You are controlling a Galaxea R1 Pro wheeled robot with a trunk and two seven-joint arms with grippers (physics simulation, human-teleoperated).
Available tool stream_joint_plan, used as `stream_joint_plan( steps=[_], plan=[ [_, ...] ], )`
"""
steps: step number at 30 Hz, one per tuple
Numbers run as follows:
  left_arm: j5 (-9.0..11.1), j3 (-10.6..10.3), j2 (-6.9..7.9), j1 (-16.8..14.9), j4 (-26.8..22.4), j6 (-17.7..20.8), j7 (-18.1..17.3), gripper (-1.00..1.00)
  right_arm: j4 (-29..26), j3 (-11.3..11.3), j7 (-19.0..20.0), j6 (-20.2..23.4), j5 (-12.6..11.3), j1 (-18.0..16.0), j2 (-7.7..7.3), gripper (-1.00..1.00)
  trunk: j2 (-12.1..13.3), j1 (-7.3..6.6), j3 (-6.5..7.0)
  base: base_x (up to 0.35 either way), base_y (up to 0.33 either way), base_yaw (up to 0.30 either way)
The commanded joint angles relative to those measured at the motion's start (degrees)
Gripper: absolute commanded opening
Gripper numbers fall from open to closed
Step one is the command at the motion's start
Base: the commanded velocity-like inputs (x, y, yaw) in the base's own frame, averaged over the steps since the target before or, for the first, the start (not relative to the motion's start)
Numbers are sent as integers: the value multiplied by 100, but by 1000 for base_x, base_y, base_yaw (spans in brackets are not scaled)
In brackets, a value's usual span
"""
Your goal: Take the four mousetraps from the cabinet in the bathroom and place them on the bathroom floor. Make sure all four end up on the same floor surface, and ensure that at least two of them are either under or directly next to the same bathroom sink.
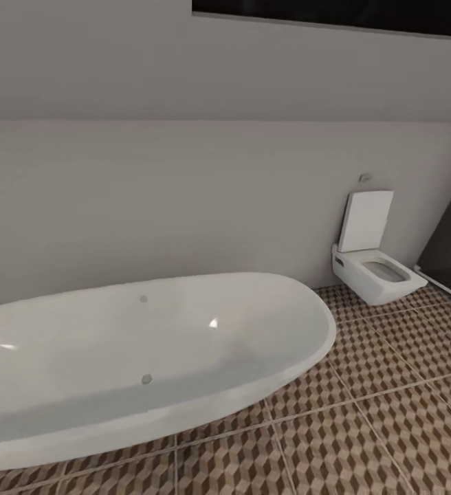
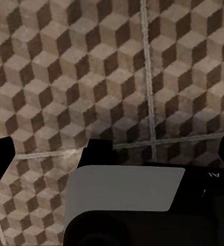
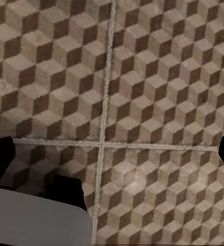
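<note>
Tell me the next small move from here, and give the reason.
Probably turn the base to look elsewhere in the room. The head view faces the white bathtub and the wall-hung toilet on the cube-patterned bathroom floor. Both wrist views look down at bare tile, with the left gripper and right gripper open and empty, so nothing here is ready to grasp.

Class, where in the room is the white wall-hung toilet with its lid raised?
In the head view the white wall-hung toilet is at the right, against the pale back wall, above the cube-patterned tiled floor, beyond the right end of the white oval bathtub.
</note>
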Motion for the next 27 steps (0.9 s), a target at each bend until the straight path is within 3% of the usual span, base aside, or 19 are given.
stream_joint_plan(
  steps=[1,27],
  plan=[
    [26,-35,6,-7,-26,-28,35,100,14,47,-9,-29,-57,-6,4,100,-3,0,-7,0,0,-275],
    [26,-45,7,7,-26,-24,38,100,15,51,-9,-29,-53,-6,5,100,-3,0,-20,0,0,-282]
  ],
)
